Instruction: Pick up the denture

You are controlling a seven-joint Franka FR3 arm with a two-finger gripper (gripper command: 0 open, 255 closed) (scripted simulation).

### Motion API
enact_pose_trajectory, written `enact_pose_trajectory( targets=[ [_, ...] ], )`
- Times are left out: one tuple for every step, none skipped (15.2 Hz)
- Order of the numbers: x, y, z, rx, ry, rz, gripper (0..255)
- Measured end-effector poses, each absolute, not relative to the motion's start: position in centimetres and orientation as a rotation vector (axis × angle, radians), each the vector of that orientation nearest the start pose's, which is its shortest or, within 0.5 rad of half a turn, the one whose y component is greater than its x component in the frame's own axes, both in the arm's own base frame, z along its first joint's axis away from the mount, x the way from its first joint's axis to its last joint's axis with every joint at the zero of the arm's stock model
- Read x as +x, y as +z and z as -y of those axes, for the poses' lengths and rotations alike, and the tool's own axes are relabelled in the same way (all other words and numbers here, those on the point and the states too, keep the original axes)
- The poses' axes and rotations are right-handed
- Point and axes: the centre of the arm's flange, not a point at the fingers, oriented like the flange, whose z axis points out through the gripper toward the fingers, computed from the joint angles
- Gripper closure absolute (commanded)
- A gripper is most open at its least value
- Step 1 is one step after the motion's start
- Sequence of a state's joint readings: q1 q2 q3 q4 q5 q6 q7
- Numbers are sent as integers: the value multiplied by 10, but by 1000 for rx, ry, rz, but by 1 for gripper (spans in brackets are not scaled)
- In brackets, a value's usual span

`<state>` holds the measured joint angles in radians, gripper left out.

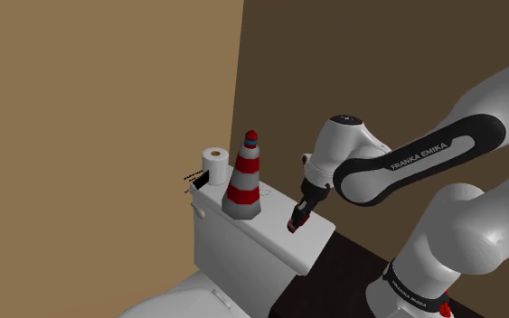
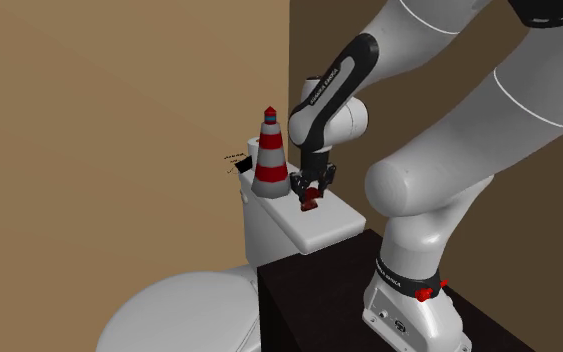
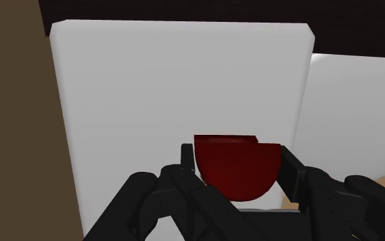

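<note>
The white toilet cistern [image 1: 243,257] carries everything; a striped lighthouse model [image 1: 243,181] stands near on its lid, probably close enough to clip; a paper roll [image 1: 213,165] sits beyond it; the end effector [image 2: 311,195] grips the dark red denture [image 3: 239,171] by its sides, just over the lid; the denture looks light, stiff, perhaps slippery.

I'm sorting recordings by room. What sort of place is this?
Probably a bathroom: a toilet tank, the bowl below it, and a paper roll on the tank.
</note>
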<state>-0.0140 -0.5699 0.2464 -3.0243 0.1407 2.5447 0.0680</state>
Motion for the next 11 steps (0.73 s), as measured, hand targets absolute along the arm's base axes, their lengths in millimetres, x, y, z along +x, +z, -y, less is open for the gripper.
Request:
enact_pose_trajectory(
  targets=[
    [299,301,-52,-3175,-141,30,255],
    [299,307,-52,-3175,-142,29,255],
    [299,313,-52,-3175,-142,29,255],
    [299,318,-52,-3175,-141,30,255],
    [299,323,-52,-3175,-141,30,255],
    [298,329,-53,-3175,-141,30,255],
    [298,334,-53,-3175,-141,30,255],
    [298,339,-53,-3175,-141,30,255],
    [299,343,-53,-3175,-141,30,255],
    [298,349,-53,-3175,-141,30,255],
    [298,353,-53,-3175,-141,30,255]
  ],
)
